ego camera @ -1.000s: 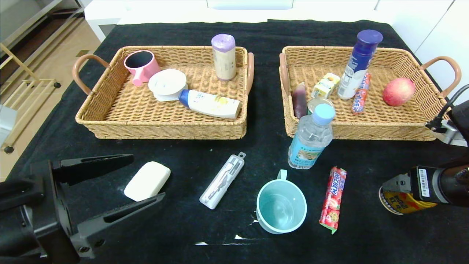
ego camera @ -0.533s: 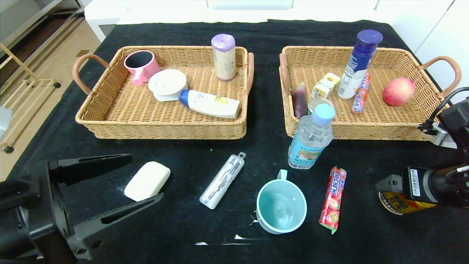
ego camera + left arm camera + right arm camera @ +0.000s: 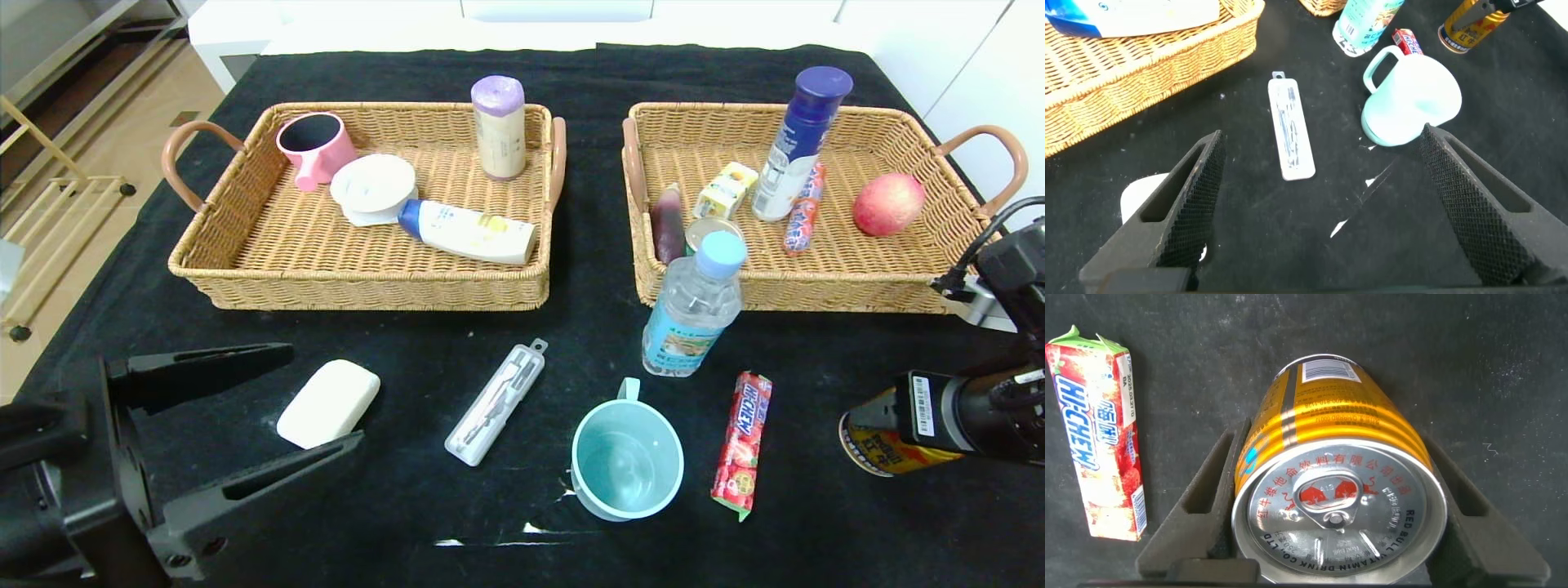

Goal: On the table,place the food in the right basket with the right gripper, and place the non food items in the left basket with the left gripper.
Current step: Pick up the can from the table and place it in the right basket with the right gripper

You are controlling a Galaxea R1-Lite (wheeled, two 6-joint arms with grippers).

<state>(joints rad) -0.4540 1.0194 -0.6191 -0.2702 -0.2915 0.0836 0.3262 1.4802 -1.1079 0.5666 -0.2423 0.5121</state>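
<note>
Head view: the gold can (image 3: pixel 878 445) stands on the table (image 3: pixel 588 343), right of the candy pack (image 3: pixel 741 445). Right wrist view: the right gripper (image 3: pixel 1331 518) grasps the can, one finger (image 3: pixel 1200 510) on each side, top facing the camera. The left gripper (image 3: pixel 245 408) is spread wide high above the table.

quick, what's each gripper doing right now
Left gripper: open, empty, held high above the table.
Right gripper: shut on the gold drink can.
</note>
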